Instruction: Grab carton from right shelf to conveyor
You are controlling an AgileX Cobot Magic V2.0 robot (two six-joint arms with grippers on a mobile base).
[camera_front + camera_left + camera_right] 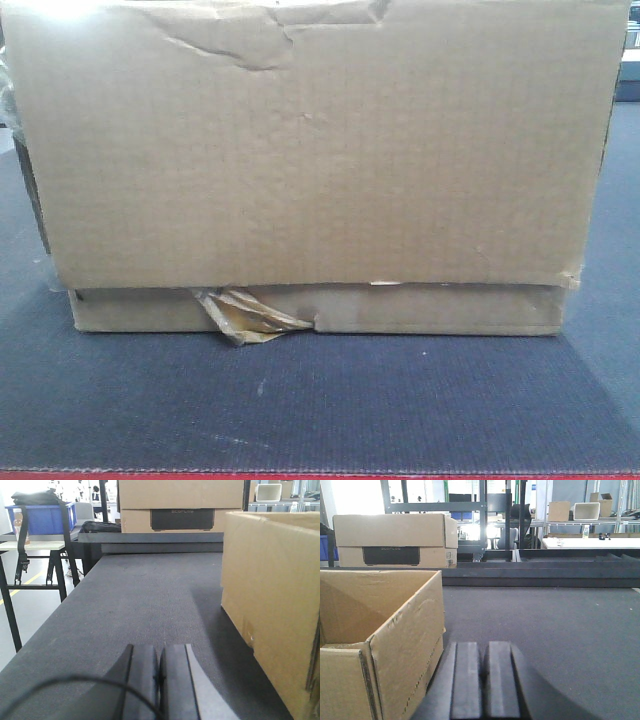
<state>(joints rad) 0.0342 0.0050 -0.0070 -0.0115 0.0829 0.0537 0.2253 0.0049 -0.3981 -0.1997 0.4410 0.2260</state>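
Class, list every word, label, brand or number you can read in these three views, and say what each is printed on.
No text can be read with certainty.
Dark panel on the far box: faint lettering, too blurred.
Same panel in the right wrist view: too small.
Carton: plain, no print.

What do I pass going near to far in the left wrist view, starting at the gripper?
Left gripper, fingers closed together → bare conveyor with the carton along its right side → dark end rail → printed cardboard box behind it.

Plain brown carton [320, 150], yellowish tape; conveyor [320, 410] seemingly dark blue-grey, thin red edge.
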